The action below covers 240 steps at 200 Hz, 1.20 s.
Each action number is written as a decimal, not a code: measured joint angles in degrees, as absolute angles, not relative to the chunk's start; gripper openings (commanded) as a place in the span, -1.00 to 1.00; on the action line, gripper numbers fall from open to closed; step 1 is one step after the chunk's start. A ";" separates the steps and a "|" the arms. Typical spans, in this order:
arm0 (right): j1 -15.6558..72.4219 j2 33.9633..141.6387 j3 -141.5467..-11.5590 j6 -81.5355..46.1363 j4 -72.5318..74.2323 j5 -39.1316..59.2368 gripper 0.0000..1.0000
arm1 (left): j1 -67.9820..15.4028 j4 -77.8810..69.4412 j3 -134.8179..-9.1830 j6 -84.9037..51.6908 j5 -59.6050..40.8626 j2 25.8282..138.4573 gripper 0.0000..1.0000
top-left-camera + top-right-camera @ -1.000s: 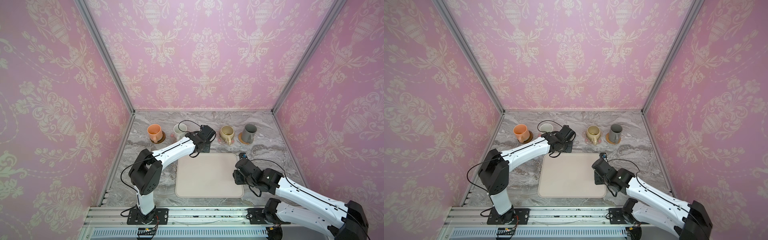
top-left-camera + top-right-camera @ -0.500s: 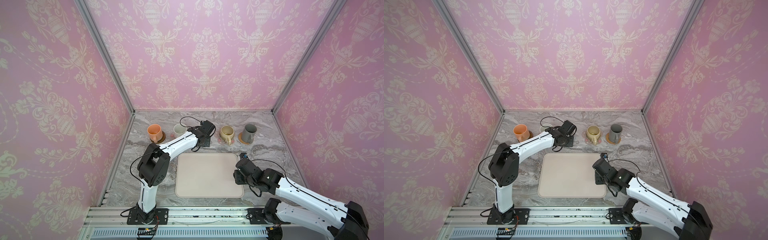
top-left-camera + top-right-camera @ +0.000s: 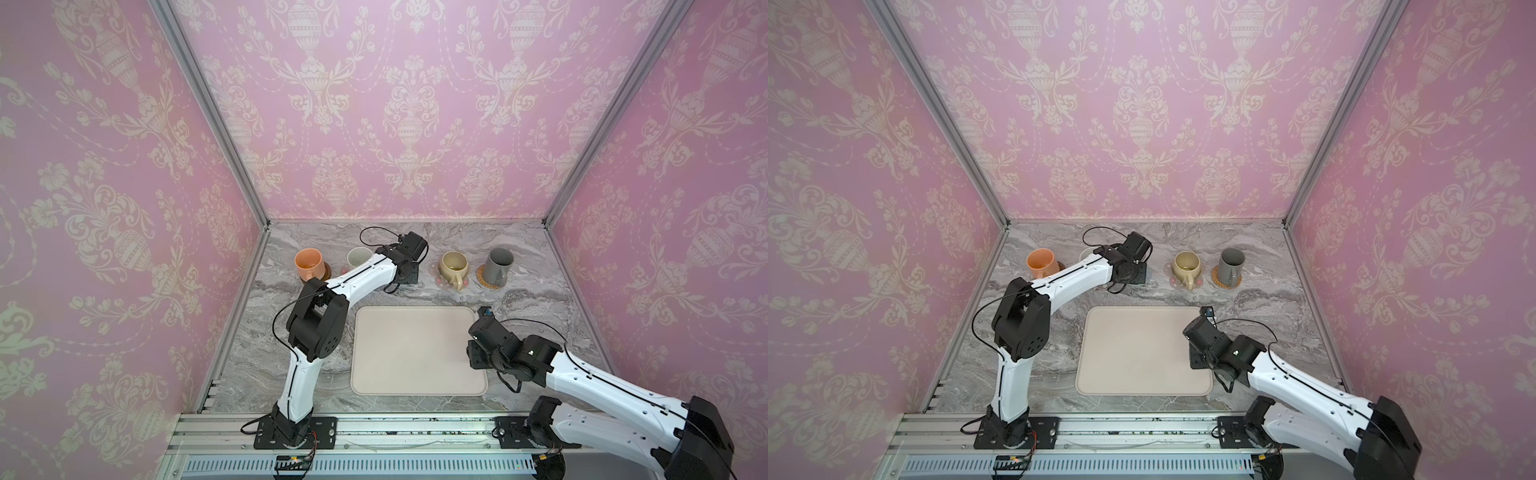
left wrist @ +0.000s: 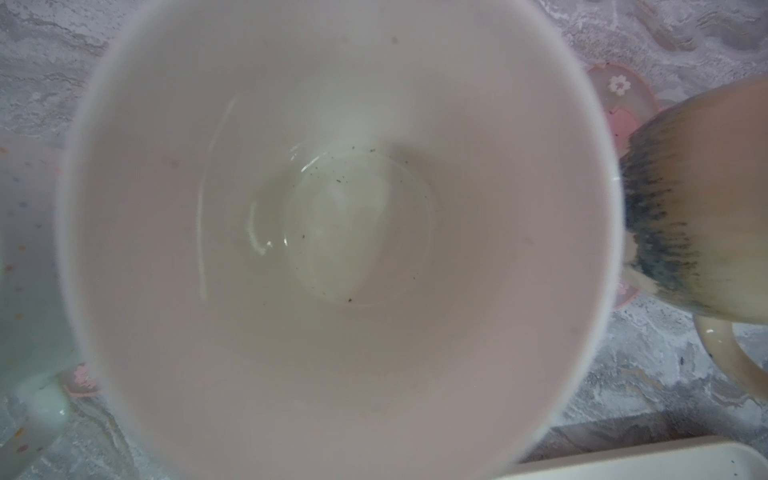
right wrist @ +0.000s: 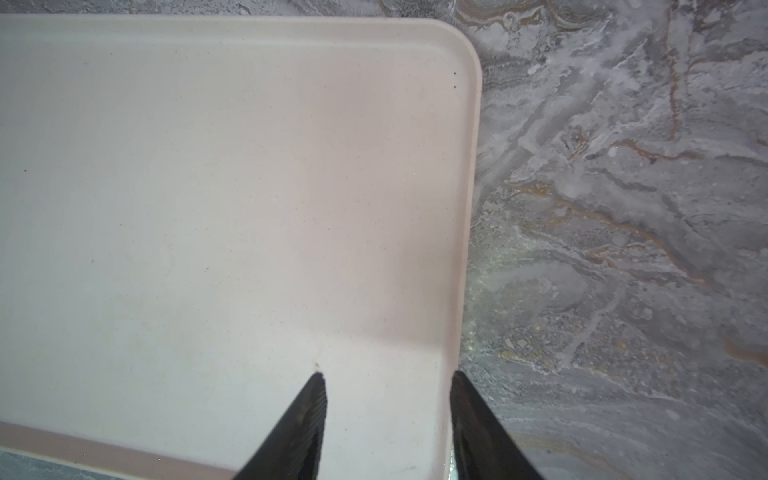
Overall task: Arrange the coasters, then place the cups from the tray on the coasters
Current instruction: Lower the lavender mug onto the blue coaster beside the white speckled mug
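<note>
Beige-yellow mug (image 3: 454, 266) points its handle frontward; only the left wrist view shows us the white-inside mug (image 4: 332, 208), upright; right claw (image 5: 386, 374) released; left claw (image 3: 406, 276) we cannot tell.

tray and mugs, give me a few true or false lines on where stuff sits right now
1. No mug stands on the tray. True.
2. The grey mug lies on its side. False: it stands upright on a woven coaster.
3. The right hand is shut on a mug. False: it is open, holds nothing and hangs over the tray's edge.
4. The orange mug is the leftmost mug in both top views. True.
5. The beige mug sits on the bare table. False: it sits on a pink flower coaster.
</note>
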State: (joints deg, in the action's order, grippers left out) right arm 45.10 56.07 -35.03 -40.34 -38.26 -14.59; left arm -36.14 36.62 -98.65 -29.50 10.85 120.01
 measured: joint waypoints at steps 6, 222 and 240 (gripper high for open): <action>45.08 56.23 -35.05 -40.34 -38.24 -14.59 0.01 | -36.14 36.73 -98.78 -29.41 10.85 120.16 -1.00; 44.58 59.00 -37.45 -39.07 -38.02 -13.76 0.01 | -35.38 36.29 -98.85 -30.04 6.13 123.74 -1.00; 44.60 58.98 -37.45 -39.07 -38.00 -13.72 0.00 | -35.40 35.79 -98.41 -30.30 6.11 123.52 -1.00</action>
State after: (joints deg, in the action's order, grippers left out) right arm 44.60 58.98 -37.45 -39.07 -38.00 -13.72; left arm -35.40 35.79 -98.41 -30.30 6.11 123.52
